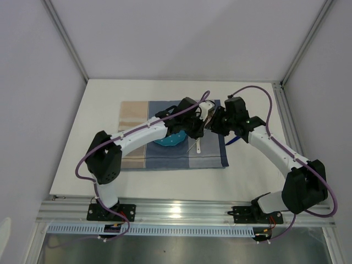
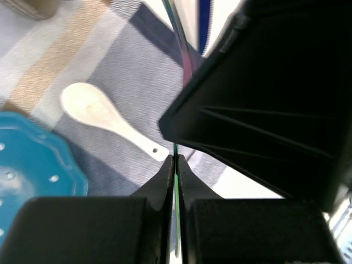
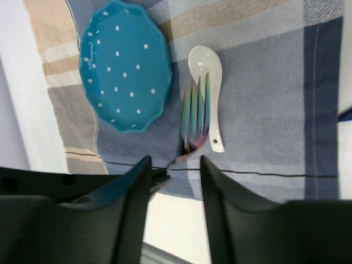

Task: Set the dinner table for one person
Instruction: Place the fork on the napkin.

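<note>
One checked placemat [image 1: 165, 157] lies on the white desk [image 1: 99, 165], which fills the scene between silver rails and carries everything else. Near the mat's middle sits a teal dotted plate [image 3: 124, 66]. Just right of it, the left claw [image 2: 176, 165] is clenched on the handle of an iridescent fork [image 3: 195, 110], whose tines hang over a white spoon [image 3: 206, 71] lying on the mat. Facing it from the right, the right claw [image 3: 175, 165] is released, fingers parted and gripping nothing.

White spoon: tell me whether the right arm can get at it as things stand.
Probably not cleanly: the fork, pinched in the left gripper, hangs across the white spoon, directly between it and the open right gripper.
</note>
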